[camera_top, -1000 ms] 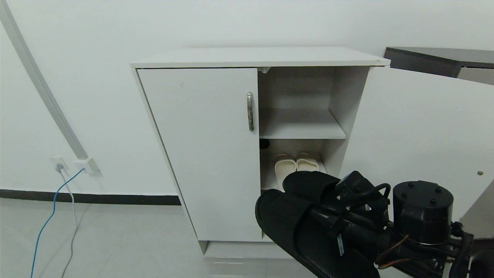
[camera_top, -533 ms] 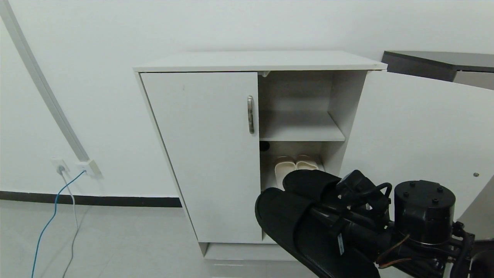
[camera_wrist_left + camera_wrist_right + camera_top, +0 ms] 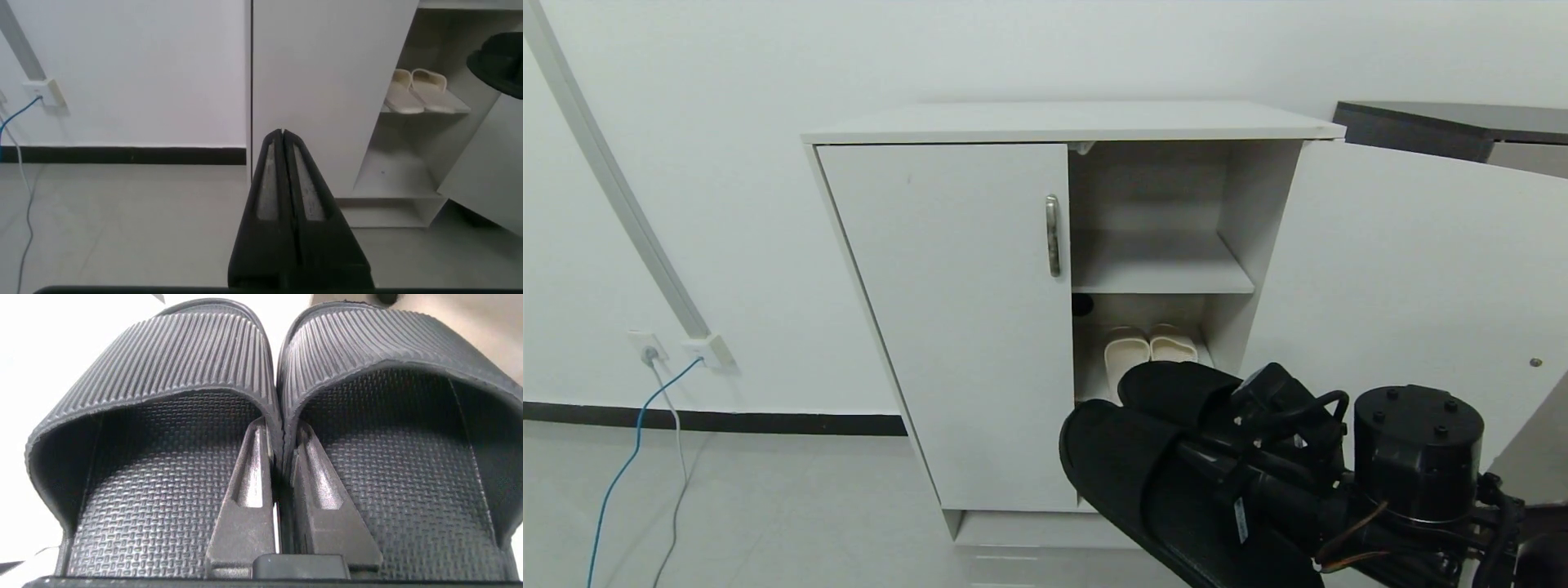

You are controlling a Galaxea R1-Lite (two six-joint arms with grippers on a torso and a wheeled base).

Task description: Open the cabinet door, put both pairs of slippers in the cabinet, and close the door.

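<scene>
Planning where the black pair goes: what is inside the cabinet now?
A cream pair of slippers sits on the middle shelf; the upper shelf looks bare. The closed left door hides everything behind it.

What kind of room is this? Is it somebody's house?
Probably an indoor room set up like a home entryway; I can't be sure. A white shoe cabinet holds cream slippers, and a wall socket sits just above the grey floor.
</scene>
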